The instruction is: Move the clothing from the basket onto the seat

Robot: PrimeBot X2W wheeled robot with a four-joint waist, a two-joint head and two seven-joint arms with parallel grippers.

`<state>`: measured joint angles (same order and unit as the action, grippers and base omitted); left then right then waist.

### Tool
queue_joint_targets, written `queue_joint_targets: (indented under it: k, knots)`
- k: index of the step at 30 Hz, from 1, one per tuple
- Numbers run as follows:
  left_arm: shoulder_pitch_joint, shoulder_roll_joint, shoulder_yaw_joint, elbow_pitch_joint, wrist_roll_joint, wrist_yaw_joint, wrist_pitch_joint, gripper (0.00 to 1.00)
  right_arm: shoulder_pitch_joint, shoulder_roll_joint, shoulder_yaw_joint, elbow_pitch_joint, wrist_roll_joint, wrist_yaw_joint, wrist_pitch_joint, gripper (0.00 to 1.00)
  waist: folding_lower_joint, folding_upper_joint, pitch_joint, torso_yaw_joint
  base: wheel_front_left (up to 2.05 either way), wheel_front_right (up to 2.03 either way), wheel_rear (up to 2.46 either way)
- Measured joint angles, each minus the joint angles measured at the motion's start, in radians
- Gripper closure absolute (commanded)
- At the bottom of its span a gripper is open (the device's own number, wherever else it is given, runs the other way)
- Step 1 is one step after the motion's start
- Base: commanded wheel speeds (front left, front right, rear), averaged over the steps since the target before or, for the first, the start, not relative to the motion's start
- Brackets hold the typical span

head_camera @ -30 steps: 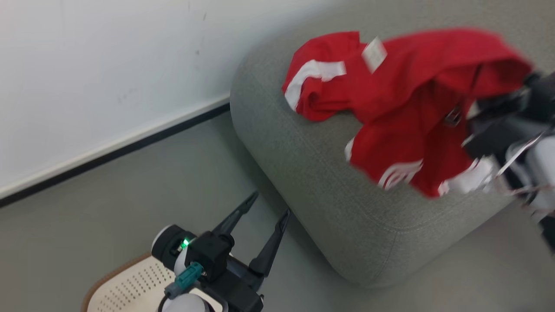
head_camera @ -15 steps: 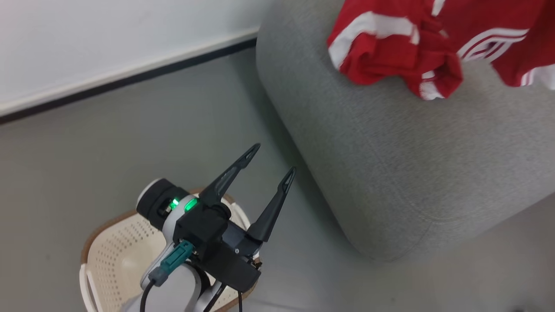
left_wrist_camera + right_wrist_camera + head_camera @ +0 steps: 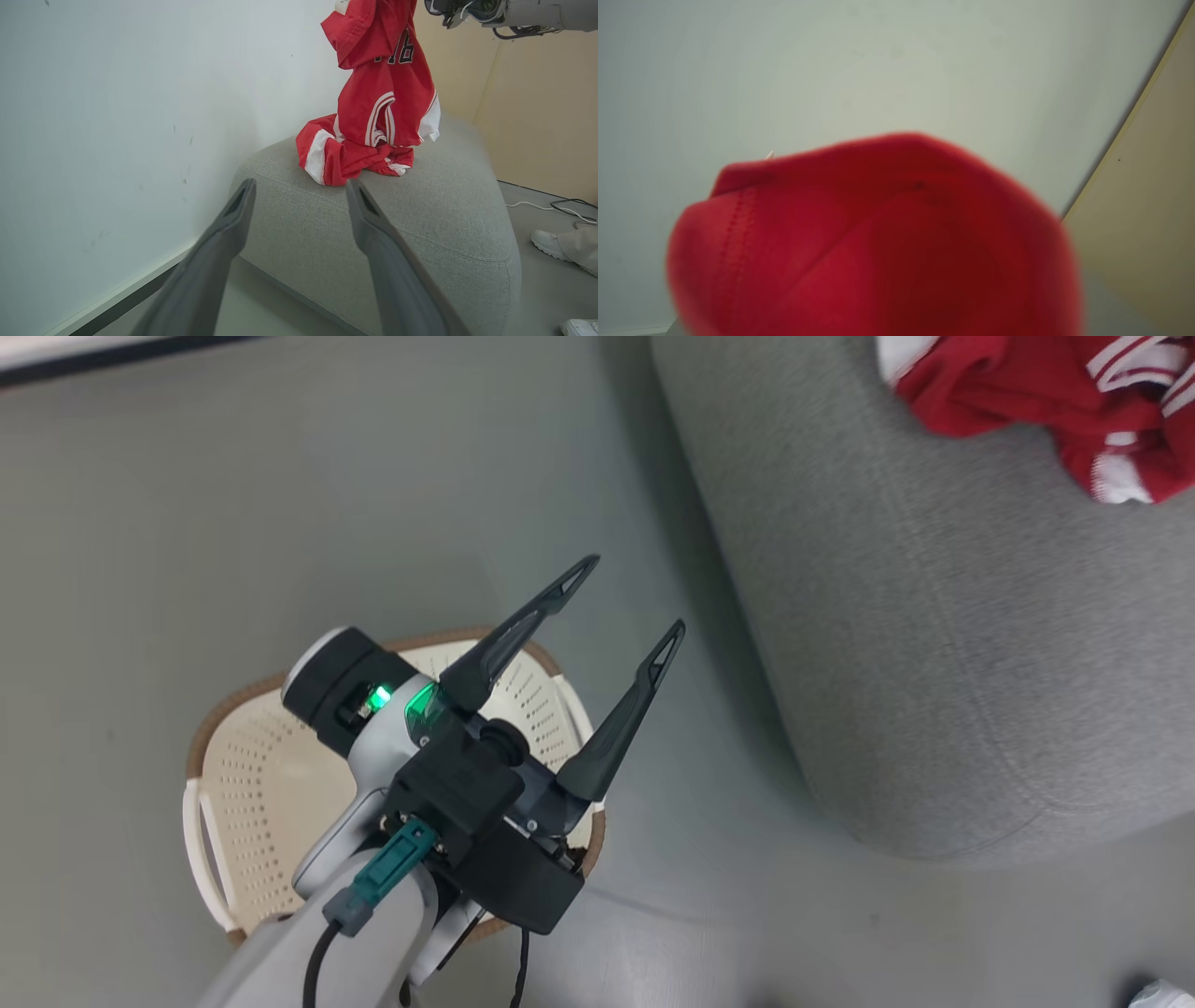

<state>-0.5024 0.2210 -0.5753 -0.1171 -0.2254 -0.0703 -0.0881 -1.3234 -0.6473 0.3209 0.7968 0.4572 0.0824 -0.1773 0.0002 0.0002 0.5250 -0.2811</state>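
The basket (image 3: 233, 775) is sitting on the floor (image 3: 140, 523) at the left, with the left gripper (image 3: 631, 597) hovering over its rim, fingers spread and empty. Right of it, the seat (image 3: 934, 616) is carrying the clothing (image 3: 355, 158) (part is dangling from the right gripper (image 3: 441, 8), clamped on it). A person's shoe (image 3: 549, 242) is resting farther right, beside a cable (image 3: 567, 210).

**Red cloth close to the lens**

The clothing (image 3: 878, 242) covers the lower part of the view, red and blurred, very near. A stitched seam (image 3: 731, 228) runs down its left side. Behind it stands a pale wall (image 3: 831, 70); a beige panel (image 3: 1148, 210) is at right.
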Motion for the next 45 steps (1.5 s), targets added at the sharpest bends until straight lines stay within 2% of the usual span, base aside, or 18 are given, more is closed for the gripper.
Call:
queue_joint_targets:
  k: [4,8,15,21,26,27,28,40,45]
  knots:
    - [-0.041,0.001,-0.004,-0.023,0.01,0.0,0.021,0.0,-0.004,0.011,-0.008,0.041,0.0,-0.024,0.001,1.0,0.0,0.0,0.062,0.022,0.0,0.0,0.0]
    - [-0.084,0.001,-0.008,-0.02,0.034,-0.002,0.026,0.0,-0.003,0.057,0.008,0.103,0.0,-0.04,0.0,1.0,0.0,0.0,0.121,0.04,0.0,0.0,0.0]
    - [-0.09,0.003,-0.012,0.009,0.035,-0.01,0.031,0.0,0.007,0.13,0.038,0.202,-0.002,-0.044,0.0,1.0,0.0,0.0,0.185,0.066,0.0,0.0,0.0]
    - [-0.09,0.027,-0.007,0.039,0.035,-0.01,0.029,0.0,0.023,0.182,0.067,0.247,-0.018,-0.033,-0.021,1.0,0.0,-0.0001,0.184,0.065,0.0,0.0,0.0]
    - [-0.086,0.036,0.001,0.061,0.035,-0.01,0.019,0.0,0.024,0.197,0.085,0.275,-0.027,-0.019,-0.041,0.52,-0.0002,-0.0001,0.163,0.045,0.0,0.0,0.0]
    - [-0.085,0.039,0.003,0.069,0.034,-0.01,0.018,0.0,0.026,0.203,0.09,0.279,-0.027,-0.016,-0.044,0.18,-0.0002,-0.0001,0.158,0.04,0.0,0.0,0.0]
    - [-0.084,0.042,0.006,0.077,0.033,-0.01,0.015,0.0,0.028,0.21,0.095,0.283,-0.028,-0.012,-0.045,0.0,-0.0002,-0.0001,0.152,0.035,0.0,0.0,0.0]
    - [-0.016,0.059,0.03,0.16,-0.018,-0.01,-0.013,0.0,0.119,0.307,0.159,0.312,-0.062,0.021,-0.071,0.0,-0.0003,-0.0003,0.053,-0.036,0.0,0.0,0.0]
    - [0.015,0.05,0.039,0.192,-0.04,-0.01,-0.034,0.0,0.155,0.319,0.183,0.316,-0.073,0.032,-0.072,0.0,-0.0003,-0.0003,-0.004,-0.066,0.0,0.0,0.0]
